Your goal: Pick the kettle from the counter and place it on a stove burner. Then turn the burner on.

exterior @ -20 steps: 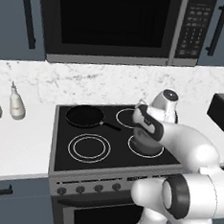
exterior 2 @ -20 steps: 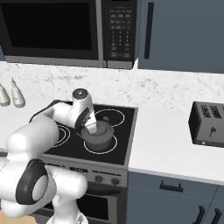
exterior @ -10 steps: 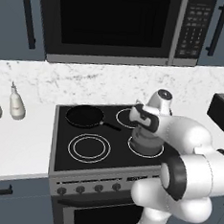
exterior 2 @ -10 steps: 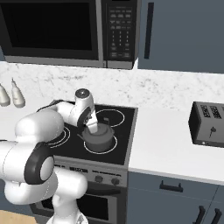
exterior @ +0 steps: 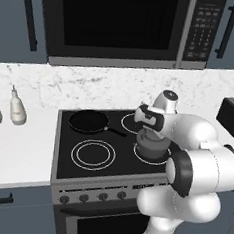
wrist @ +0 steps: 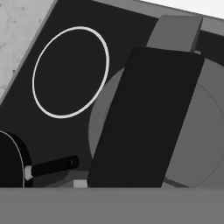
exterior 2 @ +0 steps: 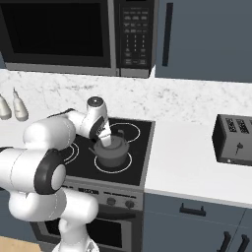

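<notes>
The dark grey kettle (exterior: 151, 148) (exterior 2: 112, 152) stands upright on the stove's front right burner (exterior 2: 102, 169). My gripper (exterior: 148, 134) (exterior 2: 105, 141) reaches down onto its top and is shut on the kettle's handle. In the hand view the dark handle (wrist: 148, 118) lies across the kettle's grey body (wrist: 205, 109). The white counter (exterior: 16, 145) (exterior 2: 197, 157) runs along both sides of the stove.
A black frying pan (exterior: 88, 120) (wrist: 8, 162) sits on the back left burner, its handle pointing toward the kettle. Stove knobs (exterior: 82, 197) (exterior 2: 112, 201) line the front panel. A toaster (exterior 2: 234, 140) is at the right, two bottles (exterior: 18, 111) at the left, a microwave overhead.
The kettle and the hand have shifted slightly back on the front right burner. The arm's elbow has swung higher.
</notes>
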Robot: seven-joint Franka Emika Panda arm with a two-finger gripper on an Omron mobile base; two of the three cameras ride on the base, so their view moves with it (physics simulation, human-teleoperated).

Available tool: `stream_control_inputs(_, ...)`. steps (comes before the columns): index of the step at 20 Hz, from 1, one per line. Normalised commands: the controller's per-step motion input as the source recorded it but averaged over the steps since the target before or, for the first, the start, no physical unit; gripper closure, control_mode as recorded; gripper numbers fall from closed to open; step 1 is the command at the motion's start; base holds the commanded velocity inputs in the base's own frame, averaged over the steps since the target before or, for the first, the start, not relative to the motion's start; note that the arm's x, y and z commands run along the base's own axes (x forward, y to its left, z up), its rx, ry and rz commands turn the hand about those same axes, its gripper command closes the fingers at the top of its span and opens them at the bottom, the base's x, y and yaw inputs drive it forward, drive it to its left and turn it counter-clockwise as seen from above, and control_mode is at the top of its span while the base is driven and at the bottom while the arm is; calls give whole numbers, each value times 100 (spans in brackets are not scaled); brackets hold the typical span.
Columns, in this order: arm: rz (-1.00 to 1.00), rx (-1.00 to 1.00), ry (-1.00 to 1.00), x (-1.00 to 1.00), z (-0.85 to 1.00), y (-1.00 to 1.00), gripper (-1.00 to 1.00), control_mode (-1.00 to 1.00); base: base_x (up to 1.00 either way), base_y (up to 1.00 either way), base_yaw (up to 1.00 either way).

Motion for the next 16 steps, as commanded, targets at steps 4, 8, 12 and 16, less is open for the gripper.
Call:
stream_control_inputs(4,0,0,0,0,-2,0,100,-100,0,0,0)
stream_control_inputs(8,0,0,0,0,0,0,-100,-100,0,0,0)
stream_control_inputs(12,0,0,0,-2,0,0,-100,-100,0,0,0)
stream_control_inputs(16,0,0,-2,-15,11,0,-100,-100,0,0,0)
